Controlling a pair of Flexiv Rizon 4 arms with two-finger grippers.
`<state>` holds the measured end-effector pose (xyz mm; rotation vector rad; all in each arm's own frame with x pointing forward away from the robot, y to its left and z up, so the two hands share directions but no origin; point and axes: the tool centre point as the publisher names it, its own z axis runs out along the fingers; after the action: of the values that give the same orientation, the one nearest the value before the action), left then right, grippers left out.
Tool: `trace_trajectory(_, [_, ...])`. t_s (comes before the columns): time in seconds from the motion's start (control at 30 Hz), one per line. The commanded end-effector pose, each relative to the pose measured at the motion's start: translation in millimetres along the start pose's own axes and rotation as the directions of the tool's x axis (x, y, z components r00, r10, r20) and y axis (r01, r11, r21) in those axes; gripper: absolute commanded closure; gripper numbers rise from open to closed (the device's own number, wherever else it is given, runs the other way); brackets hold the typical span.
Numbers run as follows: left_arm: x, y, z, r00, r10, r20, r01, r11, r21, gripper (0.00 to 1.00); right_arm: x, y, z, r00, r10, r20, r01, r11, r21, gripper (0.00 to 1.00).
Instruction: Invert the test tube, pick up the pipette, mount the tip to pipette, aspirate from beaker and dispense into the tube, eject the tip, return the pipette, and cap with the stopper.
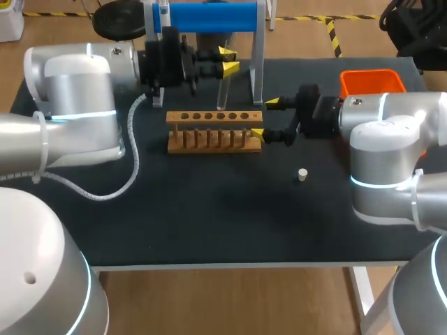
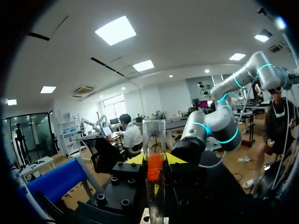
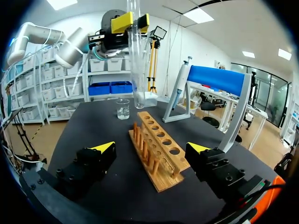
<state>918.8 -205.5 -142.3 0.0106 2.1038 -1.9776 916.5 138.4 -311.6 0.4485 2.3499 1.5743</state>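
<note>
a black matte table top (image 1: 209,223) with a pale front edge stands on a white metal leg (image 1: 360,296) over a light wood-coloured floor (image 1: 230,300) marked with yellow-and-black striped tape (image 1: 334,35). bright rectangular ceiling light panels (image 2: 115,30) shine from a white ceiling. a bright window (image 2: 114,105) sits in the far white wall. white shelving with blue bins (image 3: 110,87) lines another wall.

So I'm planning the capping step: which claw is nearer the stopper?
Right. The right claw stands open at the end of the wooden rack, close to the stopper; the left claw is farther, above the rack, shut on the test tube.
</note>
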Motion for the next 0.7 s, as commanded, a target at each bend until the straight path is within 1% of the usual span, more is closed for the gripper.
trace_trajectory(0.03, [-9.8,5.7,1.5,1.0,-0.015,-0.016,0.015,1.0,-0.003,1.0,0.0,-0.6,-0.4,1.0,0.0,0.0,0.0,1.0,-0.002,0.0])
trace_trajectory(0.17, [-18.0,12.3,1.8,0.999,-0.03,-0.015,0.03,1.0,0.004,1.0,0.0,-0.6,-0.4,1.0,0.0,0.0,0.0,1.0,-0.002,0.0])
trace_trajectory(0.37, [-26.4,19.8,5.6,0.999,-0.028,-0.018,0.028,0.999,0.015,1.0,0.0,-0.6,-0.4,1.0,0.0,0.0,0.0,1.0,-0.002,0.0])
trace_trajectory(0.53, [-29.4,29.9,7.9,0.999,-0.034,-0.015,0.035,0.999,0.037,1.0,0.0,-0.6,-0.4,1.0,0.0,0.0,0.0,1.0,-0.002,0.0])
trace_trajectory(0.7, [-30.4,33.9,10.3,0.999,-0.037,-0.027,0.038,0.998,0.053,1.0,0.0,-0.6,-0.4,1.0,0.0,0.0,0.0,1.0,-0.002,0.0])
